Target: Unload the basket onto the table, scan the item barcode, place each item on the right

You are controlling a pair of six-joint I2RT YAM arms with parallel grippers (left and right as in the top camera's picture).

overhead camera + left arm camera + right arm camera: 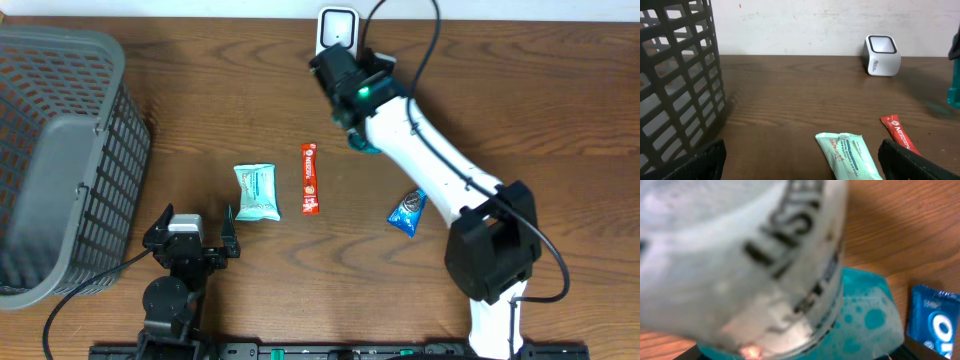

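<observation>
Wood-grain table (200,110), right tool (353,120) around teal, probably plastic bottle (867,315)

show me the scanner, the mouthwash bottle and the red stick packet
scanner (338,28), overhead view, middle of its white face
mouthwash bottle (755,255), right wrist view, on its white label
red stick packet (310,178), overhead view, middle of the wrapper

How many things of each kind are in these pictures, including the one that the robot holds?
Snack packets: 3 (pale green packet, red stick packet, blue packet)
Teal bottle, held in the right arm's jaws: 1
White scanner: 1
Grey basket: 1
Total: 6
</observation>
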